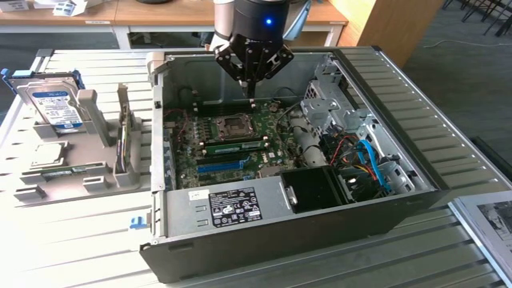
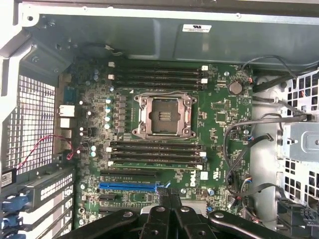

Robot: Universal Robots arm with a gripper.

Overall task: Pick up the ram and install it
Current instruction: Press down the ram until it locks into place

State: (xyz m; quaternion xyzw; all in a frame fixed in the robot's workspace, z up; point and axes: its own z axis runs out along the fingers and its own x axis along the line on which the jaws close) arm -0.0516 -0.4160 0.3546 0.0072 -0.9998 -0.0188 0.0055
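Note:
My gripper (image 1: pixel 250 101) hangs inside the open computer case (image 1: pixel 400 150), above the far edge of the motherboard (image 1: pixel 232 138). Its fingers (image 2: pixel 175 209) are shut together with nothing between them. A thin green ram stick (image 1: pixel 234 144) lies seated in a slot between the empty processor socket (image 1: pixel 234 125) and the blue expansion slot (image 1: pixel 220 166); in the wrist view this stick (image 2: pixel 154 163) sits among the black memory slots below the socket (image 2: pixel 163 115). Another thin dark stick (image 1: pixel 122 147) stands on edge in the grey holder (image 1: pixel 96 180) at the exterior view's left.
The grey holder also carries a silver hard drive (image 1: pixel 56 108) with a blue-white label and a small square silver chip (image 1: pixel 50 155). Inside the case are a drive cage (image 1: pixel 328 102), blue and black cables (image 1: pixel 370 162) and a labelled power supply (image 1: pixel 232 204).

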